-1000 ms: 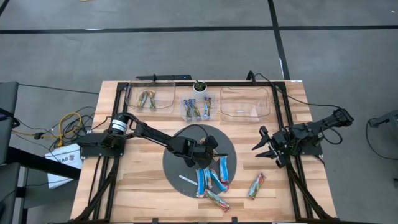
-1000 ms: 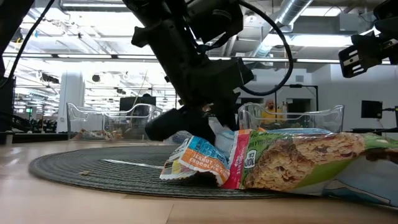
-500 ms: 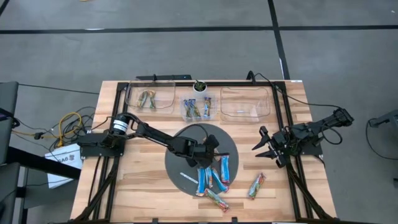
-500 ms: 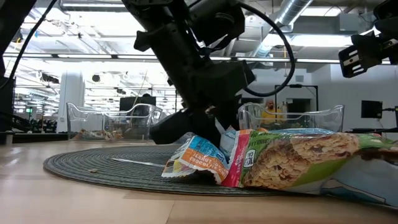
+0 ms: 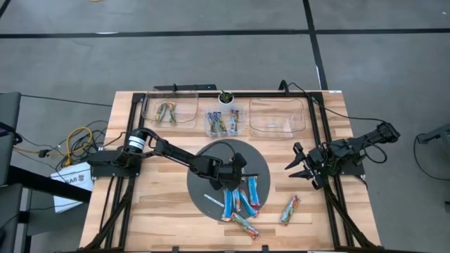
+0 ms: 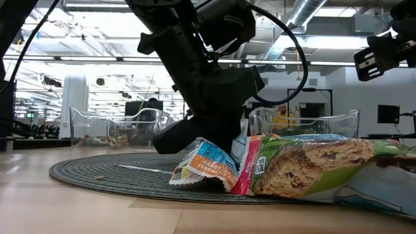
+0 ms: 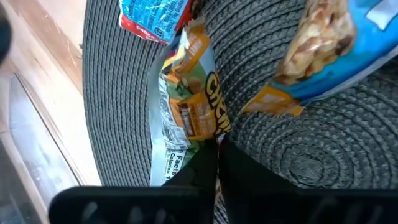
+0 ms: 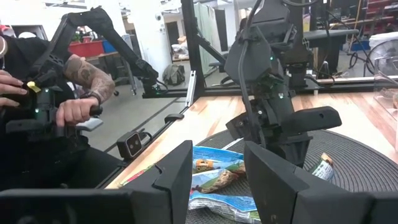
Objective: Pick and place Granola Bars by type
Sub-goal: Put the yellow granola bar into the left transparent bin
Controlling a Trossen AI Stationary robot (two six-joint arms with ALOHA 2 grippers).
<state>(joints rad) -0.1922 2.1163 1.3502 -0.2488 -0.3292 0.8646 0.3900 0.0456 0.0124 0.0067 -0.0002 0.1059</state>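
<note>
Left gripper [image 5: 234, 173] sat low over the round dark woven mat [image 5: 204, 184], fingers [image 7: 214, 177] pressed together, pinching the end of a green-and-orange wrapped granola bar [image 7: 186, 115]. Left wrist view showed the wrapper edge clamped between the two dark fingers, bar lying on the mat; a bright blue wrapped bar [image 7: 329, 43] lay just beside it, cut off at the frame edge. From above, the gripper body hid the pinched bar, so the grip could not be checked there. In the low view the left gripper [image 6: 214, 133] came down behind a crumpled orange-and-blue wrapper [image 6: 203, 166] and a big green-tan bar [image 6: 312, 166] close to the lens; contact point hidden.

Right gripper [image 5: 301, 165] was parked at the right side of the wooden tabletop [image 5: 162, 225], fingers [image 8: 171, 180] partly open, nothing between them.

Loose bars [image 5: 239, 204] lay clustered at the mat's near edge, one green-tan bar [image 5: 289, 209] apart on bare wood. Three clear plastic bins along the far edge: left bin [image 5: 167, 111] with greenish bars, middle bin [image 5: 223, 121] with blue ones, right bin [image 5: 277, 116] contents unclear. A thin white strip [image 5: 212, 202] lay on the mat.

Only the right wrist view showed a person's hands [image 8: 74, 112] on handles beyond the tabletop.
</note>
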